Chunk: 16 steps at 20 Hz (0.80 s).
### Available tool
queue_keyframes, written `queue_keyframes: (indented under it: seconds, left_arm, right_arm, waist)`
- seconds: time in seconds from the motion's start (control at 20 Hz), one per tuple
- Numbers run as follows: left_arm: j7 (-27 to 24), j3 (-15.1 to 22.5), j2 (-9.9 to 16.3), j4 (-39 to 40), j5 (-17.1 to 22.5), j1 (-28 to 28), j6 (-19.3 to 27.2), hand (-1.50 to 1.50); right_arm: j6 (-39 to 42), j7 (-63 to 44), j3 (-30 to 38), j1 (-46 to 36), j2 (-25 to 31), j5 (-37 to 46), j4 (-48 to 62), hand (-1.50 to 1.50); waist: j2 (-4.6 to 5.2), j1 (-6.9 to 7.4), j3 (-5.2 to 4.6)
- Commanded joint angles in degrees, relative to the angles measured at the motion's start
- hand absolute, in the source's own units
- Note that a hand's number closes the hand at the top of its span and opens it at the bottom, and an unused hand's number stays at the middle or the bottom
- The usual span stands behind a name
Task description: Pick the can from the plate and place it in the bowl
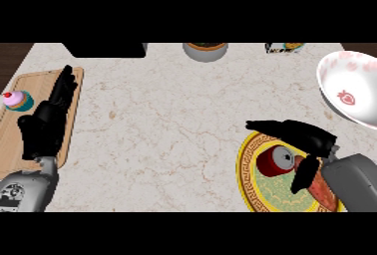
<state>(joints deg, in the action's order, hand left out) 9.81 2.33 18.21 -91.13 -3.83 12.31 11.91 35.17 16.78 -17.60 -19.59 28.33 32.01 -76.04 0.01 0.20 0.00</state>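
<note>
Red can (278,161) standing on yellow-rimmed plate (247,174). Right robot hand (305,139) over it, fingers spread apart, not yet closed. Bowl (352,89) near, upper right. Left robot hand (46,122) open over cutting board (29,84).

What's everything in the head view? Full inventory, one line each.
Red cylindrical can: 1, standing on the plate.
Round plate with yellow patterned rim: 1, lower right.
White bowl with pink strawberry print: 1, right edge.
Wooden cutting board: 1, left.
Pink cupcake in a teal wrapper: 1, on the board.
Grey pot: 1, top centre.
Black object: 1, top left.
Small packet: 1, top right.
Left hand: black, open, over the board.
Right hand: black, around the can.
</note>
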Motion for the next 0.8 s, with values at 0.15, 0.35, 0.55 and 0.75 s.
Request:
queue_keyframes:
  seconds: [0.15, 0.35, 0.55, 0.75]
  left_arm:
    - [-0.58, -1.42, -0.79, -0.11, -1.04, -0.19, -1.39, 0.00]
    - [2.63, -0.39, -2.47, -4.67, -2.60, -1.92, -1.57, 0.00]
    - [0.19, -4.76, -1.00, -3.54, -0.85, -2.35, -4.51, 0.00]
    - [0.10, -1.69, -5.06, -1.84, -5.69, -1.56, -1.72, 0.00]
  right_arm:
    - [-7.91, 7.25, -4.11, 0.90, -3.20, 9.62, 2.34, 1.50]
    - [-10.98, 12.28, -2.62, -1.75, -5.42, 12.96, 9.83, 1.50]
    - [-10.99, 13.16, -0.54, 1.22, -6.56, 13.63, 8.30, 1.50]
    - [-5.60, 13.70, 2.94, 2.97, -4.39, 11.47, 0.29, 1.50]
  waist:
    - [0.03, 0.03, 0.02]
    - [0.02, 0.19, 0.02]
    - [-0.02, 0.02, 0.01]
    - [-0.08, -0.37, -0.01]
